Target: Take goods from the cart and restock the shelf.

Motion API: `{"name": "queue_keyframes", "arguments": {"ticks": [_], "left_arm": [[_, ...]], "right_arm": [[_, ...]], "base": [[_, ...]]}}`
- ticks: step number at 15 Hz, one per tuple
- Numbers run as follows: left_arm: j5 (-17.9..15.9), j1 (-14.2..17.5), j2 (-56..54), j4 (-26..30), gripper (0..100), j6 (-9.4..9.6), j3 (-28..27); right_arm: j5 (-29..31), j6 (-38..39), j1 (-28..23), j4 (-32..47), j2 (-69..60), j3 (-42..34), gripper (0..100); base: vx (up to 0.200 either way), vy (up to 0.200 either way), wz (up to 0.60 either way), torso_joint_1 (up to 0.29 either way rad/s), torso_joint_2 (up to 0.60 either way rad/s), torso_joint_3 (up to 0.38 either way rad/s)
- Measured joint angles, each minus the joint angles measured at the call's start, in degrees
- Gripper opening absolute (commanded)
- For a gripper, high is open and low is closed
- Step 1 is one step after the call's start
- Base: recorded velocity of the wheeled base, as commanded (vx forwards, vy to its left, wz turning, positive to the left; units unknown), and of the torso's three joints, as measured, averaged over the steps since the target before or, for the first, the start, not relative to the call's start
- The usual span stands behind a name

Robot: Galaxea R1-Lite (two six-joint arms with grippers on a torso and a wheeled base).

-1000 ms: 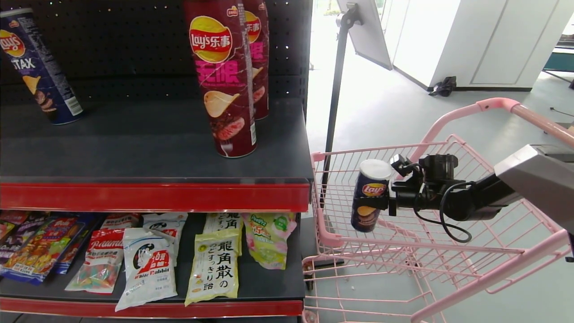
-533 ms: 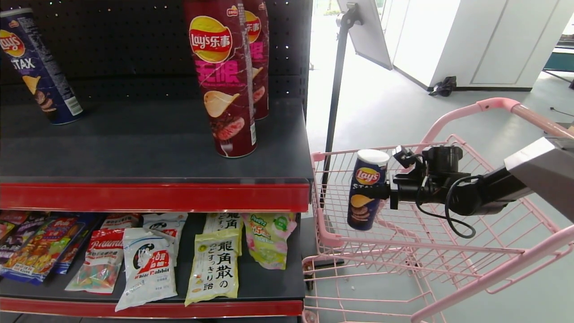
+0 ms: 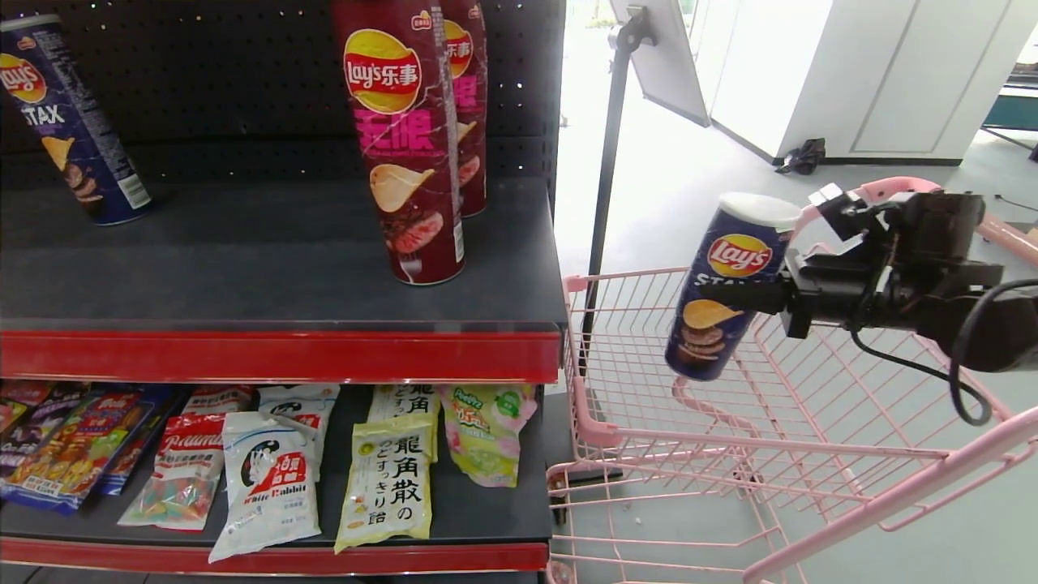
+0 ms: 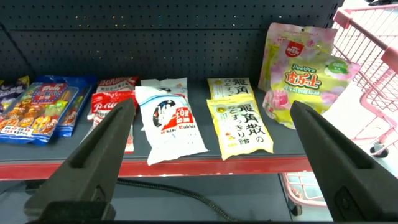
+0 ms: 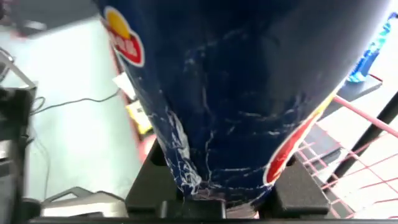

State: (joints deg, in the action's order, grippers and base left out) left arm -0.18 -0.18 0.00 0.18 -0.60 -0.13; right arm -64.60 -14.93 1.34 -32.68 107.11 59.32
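The right gripper (image 3: 744, 294) is clamped around the middle of one blue chip can (image 3: 714, 324), holding it nearly upright, white lid uppermost, above the basket of one pink shopping cart (image 3: 811, 454) at the right of the head view; the right wrist view shows the can's blue wall (image 5: 236, 93) pinched between the two black fingers. On the dark upper shelf (image 3: 243, 268), a second blue chip can (image 3: 69, 122) stands at the upper left, and two maroon chip cans stand at upper centre, one (image 3: 405, 146) in front of the other (image 3: 470, 97). The left gripper (image 4: 208, 155) hangs with its jaws spread wide and empty before the lower shelf (image 4: 186, 167), where a white candy bag (image 4: 171, 121), a yellow packet (image 4: 239, 124) and a green-and-pink pouch (image 4: 305, 81) lie among other snack packets.
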Motion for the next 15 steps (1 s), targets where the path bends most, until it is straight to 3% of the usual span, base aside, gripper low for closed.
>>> {"name": "queue_keyframes", "arguments": {"ticks": [2, 4, 8, 9, 15], "left_arm": [[0.0, 0.0, 0.0, 0.0, 100, 0.00, 0.0], [0.0, 0.0, 0.0, 0.0, 100, 0.02, 0.0], [0.0, 0.0, 0.0, 0.0, 100, 0.00, 0.0], [0.0, 0.0, 0.0, 0.0, 100, 0.00, 0.0], [0.0, 0.0, 0.0, 0.0, 100, 0.00, 0.0]], "right_arm": [[0.2, 0.5, 2.0, 0.0, -6.9, -6.0, 0], [2.5, 0.6, 7.8, -0.1, -12.8, -12.2, 0], [18.7, 0.4, 22.6, -0.2, -19.2, -18.3, 0], [20.4, 0.4, 24.6, -0.2, -20.1, -19.1, 0], [22.0, 0.7, 25.2, 0.0, -25.8, -27.8, 0]], "base": [[0.000, 0.000, 0.00, 0.000, 0.00, 0.000], [0.000, 0.000, 0.00, 0.000, 0.00, 0.000], [0.000, 0.000, 0.00, 0.000, 0.00, 0.000], [0.000, 0.000, 0.00, 0.000, 0.00, 0.000], [0.000, 0.000, 0.00, 0.000, 0.00, 0.000]]}}
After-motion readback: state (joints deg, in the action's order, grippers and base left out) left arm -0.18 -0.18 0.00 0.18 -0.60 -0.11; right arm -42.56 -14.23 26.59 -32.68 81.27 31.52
